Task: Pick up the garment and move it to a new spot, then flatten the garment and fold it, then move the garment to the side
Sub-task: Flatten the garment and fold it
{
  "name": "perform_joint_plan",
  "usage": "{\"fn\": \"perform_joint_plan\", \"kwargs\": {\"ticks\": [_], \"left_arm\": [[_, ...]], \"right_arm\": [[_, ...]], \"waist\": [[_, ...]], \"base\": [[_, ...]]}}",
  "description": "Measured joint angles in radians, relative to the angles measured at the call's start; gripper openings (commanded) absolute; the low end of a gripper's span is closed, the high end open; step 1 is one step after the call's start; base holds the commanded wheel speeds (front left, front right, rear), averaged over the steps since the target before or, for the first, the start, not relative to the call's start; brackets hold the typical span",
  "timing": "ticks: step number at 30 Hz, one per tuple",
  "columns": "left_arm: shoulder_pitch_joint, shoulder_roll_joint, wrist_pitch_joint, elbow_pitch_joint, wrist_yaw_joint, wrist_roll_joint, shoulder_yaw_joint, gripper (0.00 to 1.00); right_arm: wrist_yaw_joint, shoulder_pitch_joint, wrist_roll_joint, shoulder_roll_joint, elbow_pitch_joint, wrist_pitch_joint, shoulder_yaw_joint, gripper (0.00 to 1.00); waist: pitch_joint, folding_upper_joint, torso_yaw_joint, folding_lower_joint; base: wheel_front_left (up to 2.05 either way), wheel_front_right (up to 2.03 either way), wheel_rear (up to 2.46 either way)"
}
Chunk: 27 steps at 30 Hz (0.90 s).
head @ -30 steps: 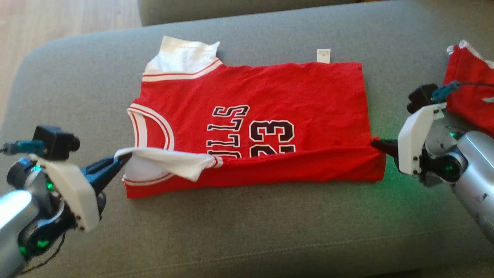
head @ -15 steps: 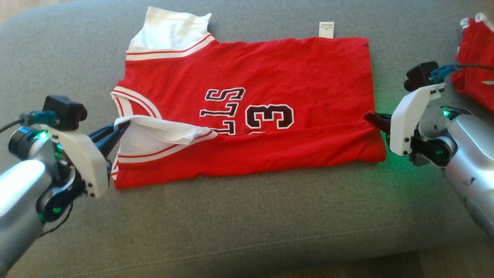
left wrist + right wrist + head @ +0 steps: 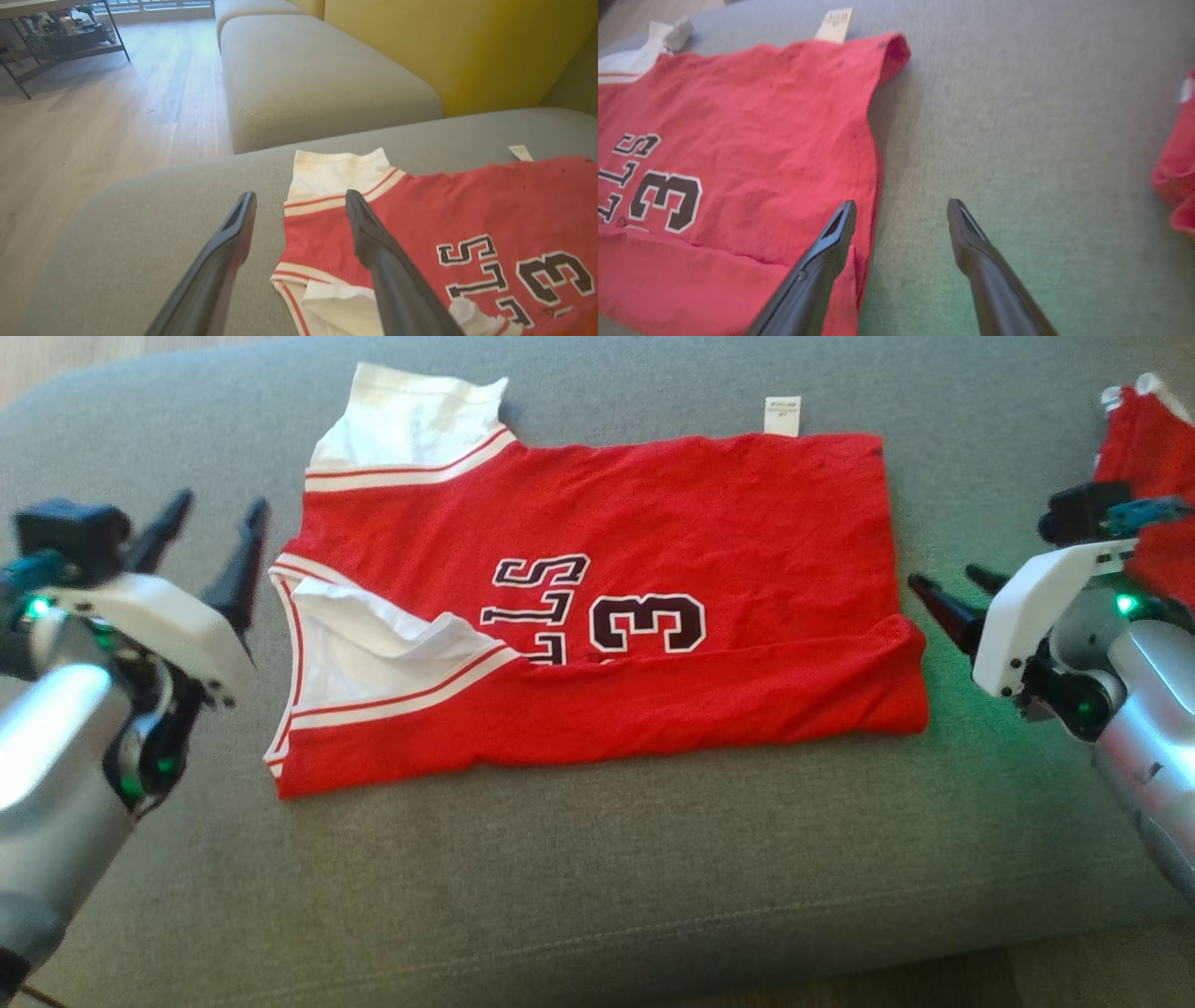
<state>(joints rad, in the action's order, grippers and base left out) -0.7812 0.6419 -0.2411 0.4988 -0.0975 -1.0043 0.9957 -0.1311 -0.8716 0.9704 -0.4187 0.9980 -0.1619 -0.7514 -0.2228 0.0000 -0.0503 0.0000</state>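
Note:
The garment (image 3: 653,513) (image 3: 490,200) (image 3: 738,121) is a red jersey with white sleeves and black lettering, lying flat on the grey sofa seat (image 3: 597,877). Its near long edge is folded up over the lower part of the print. My left gripper (image 3: 217,511) (image 3: 300,198) hovers open just off the jersey's collar end, nothing between its fingers. At the hem end my right gripper (image 3: 943,581) (image 3: 900,205) is open too, a little off the cloth, one fingertip (image 3: 845,210) above the hem edge.
A second red piece of clothing (image 3: 1153,476) (image 3: 1176,186) lies at the far right of the seat. Another grey cushion (image 3: 317,74) and a yellow backrest (image 3: 458,42) stand beyond, with wooden floor (image 3: 93,121) and a metal shelf (image 3: 56,32) to the left.
Both grippers have opened and let go of the garment's folded edge, then drawn back from its two ends. The fold now rests on the jersey. The camera tilted slightly.

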Motion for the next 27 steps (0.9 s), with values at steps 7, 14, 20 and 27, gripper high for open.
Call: {"fn": "perform_joint_plan", "kwargs": {"ticks": [7,14,20,27], "left_arm": [[0.112,-0.063,-0.009,-0.161,-0.139,0.107,-0.352,1.0],[0.433,-0.243,-0.015,-0.385,-0.175,0.308,-0.698,1.0],[0.617,-0.406,-0.015,-0.48,-0.112,0.486,-0.844,1.0],[0.772,-0.545,-0.015,-0.444,-0.013,0.656,-0.921,1.0]], "right_arm": [[0.0,-0.016,-0.066,0.022,0.024,0.34,0.077,1.0],[0.0,0.052,-0.135,0.065,-0.091,0.412,0.273,1.0],[0.0,0.304,-0.454,0.114,-0.406,0.415,0.668,1.0],[0.0,0.692,-0.743,0.336,-0.706,0.415,0.809,1.0]], "waist": [[0.053,0.0,-0.012,-0.0001],[0.118,0.0,-0.016,-0.0001],[0.158,0.0,-0.009,-0.0002],[0.182,0.0,-0.004,-0.0002]], "base": [[0.0,0.0,0.0],[0.0,0.0,0.0],[0.0,0.0,0.0],[0.0,0.0,0.0]]}}
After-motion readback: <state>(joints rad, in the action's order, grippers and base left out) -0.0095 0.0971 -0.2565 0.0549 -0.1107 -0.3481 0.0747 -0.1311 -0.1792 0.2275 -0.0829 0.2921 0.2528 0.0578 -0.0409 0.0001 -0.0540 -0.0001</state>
